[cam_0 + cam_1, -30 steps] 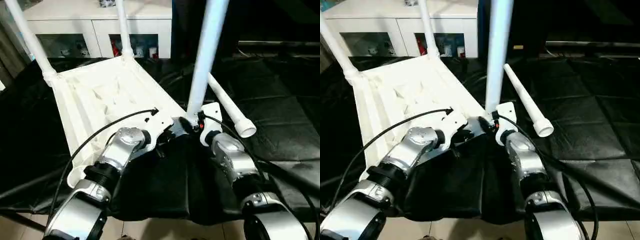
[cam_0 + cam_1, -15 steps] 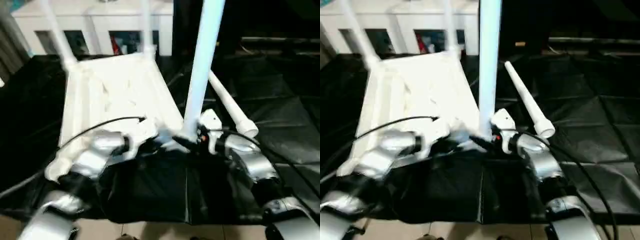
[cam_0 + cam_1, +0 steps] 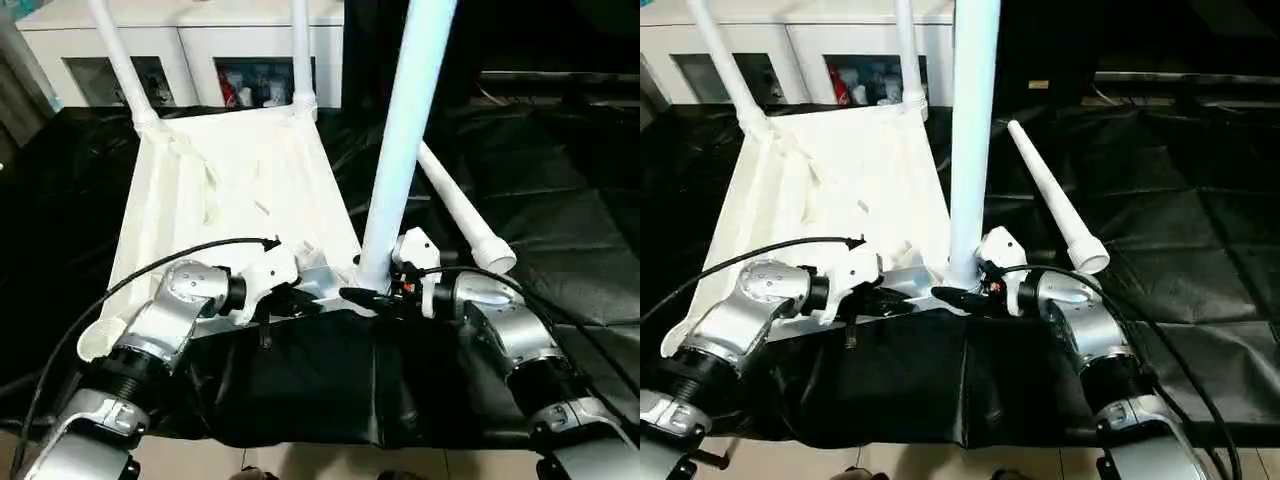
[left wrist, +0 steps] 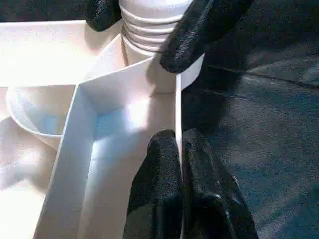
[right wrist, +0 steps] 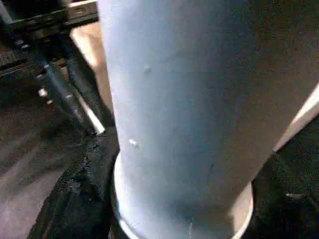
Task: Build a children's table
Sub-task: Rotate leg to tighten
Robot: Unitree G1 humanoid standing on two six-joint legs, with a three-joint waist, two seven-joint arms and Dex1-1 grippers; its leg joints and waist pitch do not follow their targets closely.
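The children's table top [image 3: 230,180] lies upside down on the black mat, its ribbed underside facing up. Two white legs [image 3: 118,60] [image 3: 300,50] stand in the far corner sockets. A third leg [image 3: 405,130] stands upright in the near right corner socket. My right gripper [image 3: 372,282] is shut on this leg's ribbed base, one black finger [image 4: 199,30] on each side. My left gripper [image 4: 180,149] is shut on the thin rim wall [image 4: 178,99] of the top, just beside that corner. A loose leg [image 3: 460,215] lies on the mat to the right.
A white glass-door cabinet [image 3: 200,30] stands behind the table top. The black mat [image 3: 560,180] stretches out to the right of the loose leg. Black cables run along both silver forearms. Bare floor shows at the near edge.
The table top has turned clockwise on the mat. Both grippers stay at the near right corner, and my right gripper's fingers have closed in on the upright leg's base.
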